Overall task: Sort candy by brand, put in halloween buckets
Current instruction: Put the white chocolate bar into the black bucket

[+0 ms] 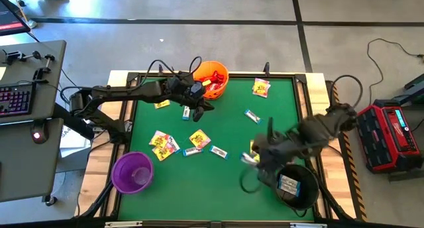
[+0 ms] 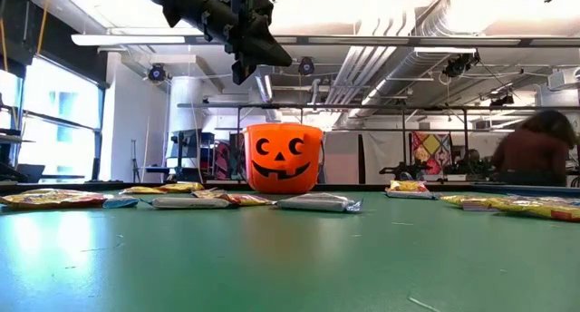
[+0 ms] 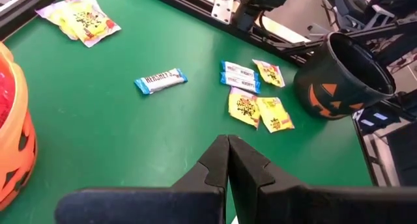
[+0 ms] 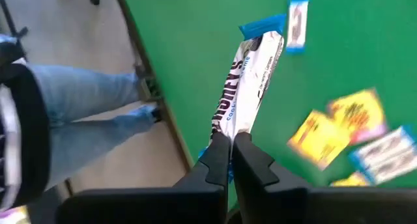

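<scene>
The orange bucket [image 1: 212, 78] is holding red candy, the black bucket [image 1: 296, 185] a white-blue bar. The right tool [image 4: 232, 148] is clamping a white-blue bar [image 4: 251, 81] beside the black bucket, near the desk's [image 1: 232, 181] right edge. The left tool [image 3: 228, 160] is sitting closed, empty, by the orange bucket.

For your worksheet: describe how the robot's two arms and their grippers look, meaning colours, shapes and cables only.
Both arms are dark, nearly black, built of jointed segments. The left arm is slim, with thin black cables looping above it. The right arm looks bulkier, with cables hanging around it. The left gripper and the right gripper each have two matte black, angular fingers tapering to narrow tips.
</scene>
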`<state>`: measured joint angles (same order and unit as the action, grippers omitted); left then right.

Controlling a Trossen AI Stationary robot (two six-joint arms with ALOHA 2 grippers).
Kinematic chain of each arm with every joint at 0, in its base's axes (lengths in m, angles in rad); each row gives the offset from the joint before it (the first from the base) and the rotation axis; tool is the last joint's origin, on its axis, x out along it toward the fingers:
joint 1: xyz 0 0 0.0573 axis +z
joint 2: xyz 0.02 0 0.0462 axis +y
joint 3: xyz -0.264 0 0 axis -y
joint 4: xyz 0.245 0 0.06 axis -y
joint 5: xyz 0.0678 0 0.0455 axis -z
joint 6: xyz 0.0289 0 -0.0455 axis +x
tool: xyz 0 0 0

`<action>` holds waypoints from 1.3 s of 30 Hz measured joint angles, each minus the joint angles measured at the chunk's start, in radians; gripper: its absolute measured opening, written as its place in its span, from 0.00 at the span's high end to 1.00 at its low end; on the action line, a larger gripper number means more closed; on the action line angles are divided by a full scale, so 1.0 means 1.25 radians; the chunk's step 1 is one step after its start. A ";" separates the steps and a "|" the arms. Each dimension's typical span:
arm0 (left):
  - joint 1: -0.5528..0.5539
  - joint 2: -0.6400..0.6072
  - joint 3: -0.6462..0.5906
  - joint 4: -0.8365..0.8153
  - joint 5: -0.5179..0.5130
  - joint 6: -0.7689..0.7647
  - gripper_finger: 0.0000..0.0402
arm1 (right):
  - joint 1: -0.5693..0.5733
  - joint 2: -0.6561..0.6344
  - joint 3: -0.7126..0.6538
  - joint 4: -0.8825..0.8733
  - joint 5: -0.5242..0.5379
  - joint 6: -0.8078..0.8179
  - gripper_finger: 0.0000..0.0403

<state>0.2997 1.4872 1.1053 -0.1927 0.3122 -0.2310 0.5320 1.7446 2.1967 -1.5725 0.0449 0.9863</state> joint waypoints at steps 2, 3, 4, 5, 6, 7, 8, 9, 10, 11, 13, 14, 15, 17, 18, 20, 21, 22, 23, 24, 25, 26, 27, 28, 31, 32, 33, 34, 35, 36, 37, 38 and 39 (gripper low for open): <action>0.000 0.000 0.000 0.004 0.001 0.001 1.00 | 0.042 -0.001 0.000 0.001 0.004 0.081 1.00; 0.000 0.000 0.000 0.004 0.001 0.002 1.00 | 0.063 -0.001 -0.006 0.003 0.002 0.115 1.00; 0.000 0.000 0.000 0.004 0.001 0.005 1.00 | 0.084 -0.001 -0.015 0.001 -0.004 0.146 1.00; 0.000 0.000 0.000 0.004 0.001 0.006 1.00 | 0.101 -0.001 -0.023 0.000 -0.016 0.182 1.00; 0.000 0.000 0.000 0.004 0.001 0.006 1.00 | 0.117 -0.001 -0.037 0.004 -0.028 0.221 1.00; 0.000 0.000 0.000 0.004 0.001 0.006 1.00 | 0.130 -0.002 -0.056 0.003 -0.044 0.257 1.00; 0.000 0.000 0.000 0.004 0.001 0.006 1.00 | 0.143 -0.002 -0.075 -0.002 -0.061 0.291 1.00; 0.000 0.000 0.000 0.004 0.001 0.006 1.00 | 0.157 -0.001 -0.096 0.000 -0.075 0.325 1.00; 0.000 0.000 0.000 0.004 0.001 0.006 1.00 | 0.170 -0.001 -0.118 0.003 -0.090 0.355 1.00; 0.000 0.000 0.000 0.004 0.001 0.006 1.00 | 0.180 -0.001 -0.142 0.001 -0.108 0.387 1.00; 0.000 0.000 0.000 0.004 0.001 0.006 1.00 | 0.196 -0.001 -0.189 0.001 -0.145 0.456 1.00; 0.000 0.000 0.000 0.004 0.002 0.006 1.00 | 0.204 -0.001 -0.214 0.000 -0.166 0.489 1.00; 0.000 0.000 0.000 0.004 0.002 0.006 1.00 | 0.212 -0.001 -0.240 0.001 -0.184 0.521 1.00; 0.000 0.000 0.000 0.003 0.002 0.006 1.00 | 0.227 -0.001 -0.283 0.000 -0.209 0.580 1.00; 0.000 0.000 0.000 0.003 0.002 0.006 1.00 | 0.235 -0.001 -0.301 0.001 -0.222 0.604 1.00; 0.000 0.000 0.000 0.003 0.003 0.006 1.00 | 0.252 -0.002 -0.337 0.001 -0.239 0.656 1.00; 0.000 0.000 0.000 0.003 0.003 0.006 1.00 | 0.260 -0.002 -0.355 0.001 -0.243 0.681 1.00; 0.000 0.000 0.000 0.003 0.003 0.006 1.00 | 0.267 -0.002 -0.373 0.001 -0.244 0.701 1.00; 0.000 0.000 0.000 0.003 0.003 0.006 1.00 | 0.275 -0.002 -0.391 0.001 -0.245 0.717 1.00; 0.000 0.001 0.000 0.003 0.003 0.006 1.00 | 0.281 -0.002 -0.409 0.001 -0.246 0.725 1.00; 0.000 0.001 0.000 0.003 0.003 0.006 1.00 | 0.286 -0.002 -0.425 0.001 -0.246 0.727 1.00; 0.000 0.001 0.000 0.003 0.003 0.006 1.00 | 0.288 -0.002 -0.441 0.001 -0.246 0.727 1.00; 0.000 0.001 0.000 0.003 0.003 0.006 1.00 | 0.290 -0.002 -0.455 0.001 -0.246 0.719 1.00; 0.000 0.001 0.000 0.003 0.003 0.006 1.00 | 0.290 -0.005 -0.470 0.001 -0.245 0.709 1.00; 0.000 0.001 0.000 0.003 0.003 0.007 1.00 | 0.284 -0.026 -0.518 0.027 -0.244 0.674 1.00; 0.000 0.001 0.000 0.003 0.003 0.006 1.00 | 0.281 -0.036 -0.534 0.036 -0.240 0.666 1.00; 0.000 0.001 0.000 0.003 0.003 0.006 1.00 | 0.280 -0.048 -0.552 0.047 -0.231 0.661 1.00; 0.000 0.001 0.000 0.003 0.003 0.006 1.00 | 0.278 -0.062 -0.571 0.061 -0.221 0.657 1.00; 0.000 0.001 0.000 0.003 0.003 0.006 1.00 | 0.276 -0.076 -0.588 0.070 -0.210 0.656 1.00; 0.000 0.001 0.000 0.003 0.003 0.006 1.00 | 0.276 -0.092 -0.607 0.079 -0.201 0.656 1.00; 0.000 0.001 0.000 0.003 0.003 0.006 1.00 | 0.276 -0.109 -0.627 0.088 -0.192 0.656 1.00; 0.000 0.001 0.000 0.003 0.003 0.006 1.00 | 0.276 -0.126 -0.648 0.102 -0.189 0.655 1.00; 0.000 0.001 0.000 0.003 0.003 0.006 1.00 | 0.276 -0.144 -0.670 0.116 -0.186 0.652 1.00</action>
<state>0.2993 1.4883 1.1053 -0.1894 0.3157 -0.2230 0.8764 1.5642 1.3589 -1.4276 -0.1876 1.8011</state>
